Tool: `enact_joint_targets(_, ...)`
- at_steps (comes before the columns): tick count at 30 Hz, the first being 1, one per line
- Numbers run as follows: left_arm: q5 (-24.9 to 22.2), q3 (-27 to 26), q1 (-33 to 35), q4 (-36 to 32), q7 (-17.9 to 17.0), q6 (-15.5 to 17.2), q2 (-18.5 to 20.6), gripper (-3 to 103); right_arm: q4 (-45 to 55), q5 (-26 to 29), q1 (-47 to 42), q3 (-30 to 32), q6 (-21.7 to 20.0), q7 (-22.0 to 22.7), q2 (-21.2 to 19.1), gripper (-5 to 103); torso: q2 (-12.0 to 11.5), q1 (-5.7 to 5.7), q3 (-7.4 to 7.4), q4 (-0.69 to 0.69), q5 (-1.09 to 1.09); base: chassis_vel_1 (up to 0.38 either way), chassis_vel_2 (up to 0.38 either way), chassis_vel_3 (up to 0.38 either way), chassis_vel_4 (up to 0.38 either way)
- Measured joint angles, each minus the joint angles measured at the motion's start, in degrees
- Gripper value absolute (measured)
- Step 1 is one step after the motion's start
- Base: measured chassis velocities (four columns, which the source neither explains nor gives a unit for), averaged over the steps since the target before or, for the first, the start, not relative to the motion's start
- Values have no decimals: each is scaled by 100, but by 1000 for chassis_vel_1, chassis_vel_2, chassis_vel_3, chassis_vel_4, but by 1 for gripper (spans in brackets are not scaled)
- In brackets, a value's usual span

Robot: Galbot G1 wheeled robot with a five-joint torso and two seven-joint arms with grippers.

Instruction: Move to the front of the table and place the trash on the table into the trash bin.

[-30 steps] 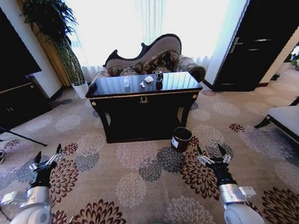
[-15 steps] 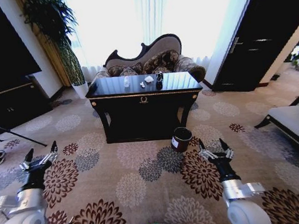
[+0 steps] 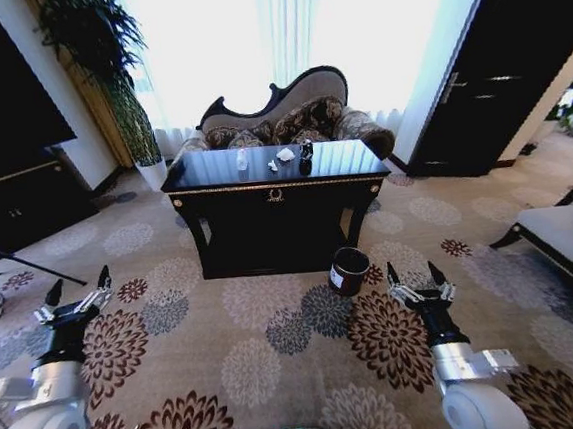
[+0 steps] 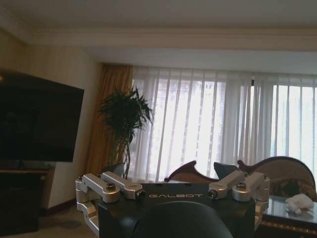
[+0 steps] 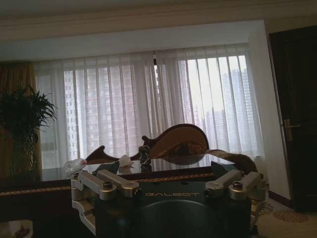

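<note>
The black table [image 3: 214, 188] with gold trim stands ahead across the carpet. On its top lie a clear bottle [image 3: 242, 158], white paper scraps [image 3: 285, 153] and a dark can [image 3: 306, 154]. The black trash bin [image 3: 349, 270] sits on the floor by the table's front right leg. My left gripper [image 3: 77, 286] hovers open over the carpet at lower left, far from the table. My right gripper [image 3: 413, 273] is open at lower right, just right of the bin. The right wrist view shows the bottle [image 5: 74, 165], a scrap [image 5: 124, 160] and the can [image 5: 144, 153].
A carved sofa [image 3: 288, 114] stands behind the table before the bright curtains. A tall potted plant [image 3: 118, 69] and a low black cabinet [image 3: 24, 202] are at the left. A dark door [image 3: 496, 86] and a bench [image 3: 569, 235] are at the right. Patterned carpet lies open before the table.
The whole picture has shifted slightly, so the camera has moved a little toward the table. Both arms have spread slightly outward, grippers still open.
</note>
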Motion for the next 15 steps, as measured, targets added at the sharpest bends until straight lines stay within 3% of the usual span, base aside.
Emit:
enact_joint_targets(6,-10,-2,28,-104,22,-22,-33,100,217,253,-47,-20,-138,32,15,100,-2,2,1,-1,1,-136,135,156,-136)
enact_joint_targets(15,-98,-163,65,-236,6,137,12,100,334,32,-62,133,-87,7,9,100,0,-3,-1,-1,0,-54,50,57,-56)
